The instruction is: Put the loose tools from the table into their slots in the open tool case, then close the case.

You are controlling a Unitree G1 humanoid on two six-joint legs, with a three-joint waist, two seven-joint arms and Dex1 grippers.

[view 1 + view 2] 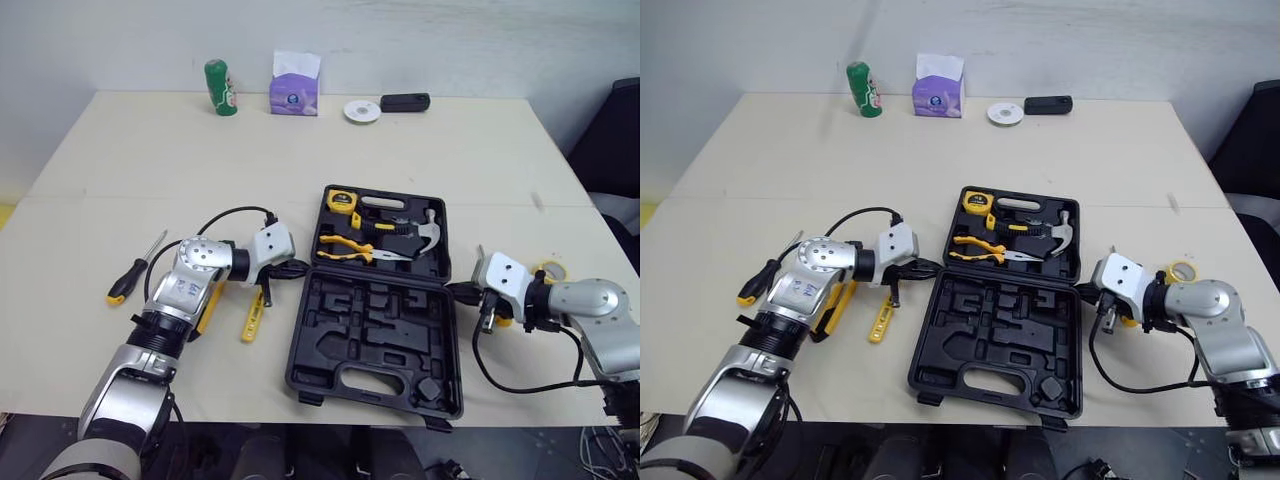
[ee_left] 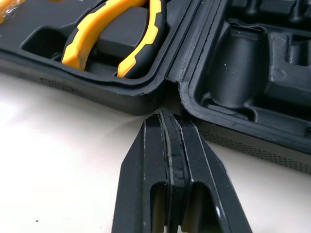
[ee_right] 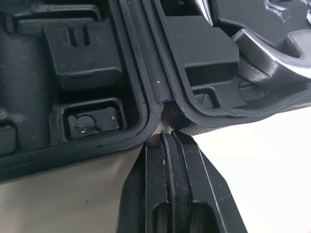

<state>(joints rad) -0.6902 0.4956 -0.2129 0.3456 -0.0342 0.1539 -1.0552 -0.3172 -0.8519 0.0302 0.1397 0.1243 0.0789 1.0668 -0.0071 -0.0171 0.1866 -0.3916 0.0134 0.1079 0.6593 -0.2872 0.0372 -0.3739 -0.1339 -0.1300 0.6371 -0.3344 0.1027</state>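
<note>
The black tool case (image 1: 375, 340) lies open mid-table, its empty moulded half nearest me. The far half holds a yellow tape measure (image 1: 341, 199), yellow-handled pliers (image 1: 350, 248) and a hammer (image 1: 415, 235). My left gripper (image 1: 305, 266) is shut, empty, its tip at the case's left hinge (image 2: 170, 97). On the other side, my right gripper (image 1: 452, 290) is shut and empty at the right hinge (image 3: 163, 104). A screwdriver (image 1: 135, 268) lies loose at the left. A yellow tool (image 1: 253, 315) lies beside my left arm, and another yellow one (image 1: 210, 305) is partly hidden under it.
A yellow tape roll (image 1: 1183, 271) sits behind my right wrist. Along the far edge stand a green can (image 1: 221, 88), a purple tissue box (image 1: 294, 90), a white disc (image 1: 361, 111) and a small black object (image 1: 404, 101). A black chair (image 1: 615, 130) stands off the right side.
</note>
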